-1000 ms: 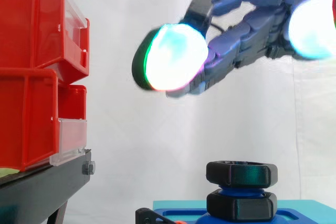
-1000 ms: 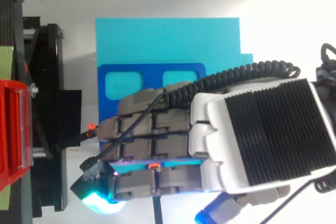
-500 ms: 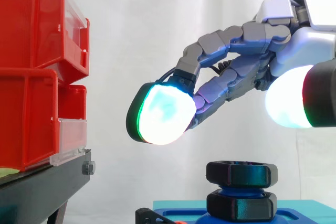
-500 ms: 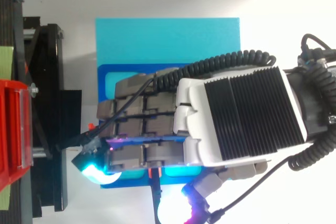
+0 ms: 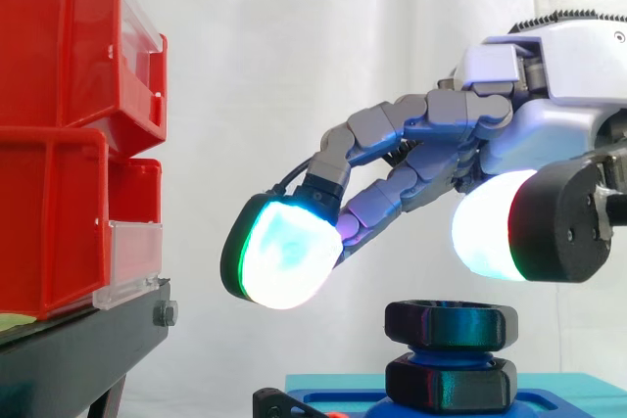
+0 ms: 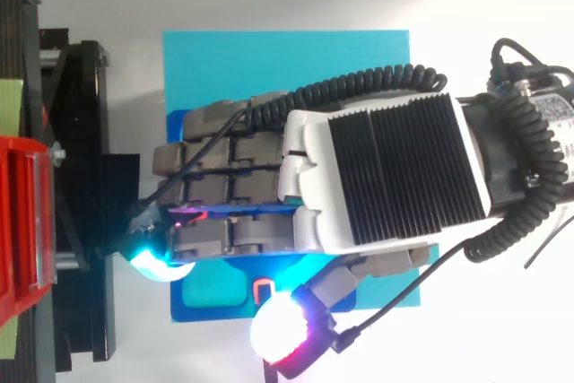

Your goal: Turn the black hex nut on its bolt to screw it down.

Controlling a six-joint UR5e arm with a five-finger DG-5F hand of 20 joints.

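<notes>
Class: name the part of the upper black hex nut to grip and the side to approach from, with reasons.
Probably two opposite side flats of the upper black hex nut, coming from above: it sits level, its visible flats free, and the open hand hangs above it.

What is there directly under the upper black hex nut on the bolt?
A short stretch of the blue bolt shows under the upper nut, and below it sits a second black nut. That second nut covers the bolt's lower part, so it cannot be seen.
</notes>
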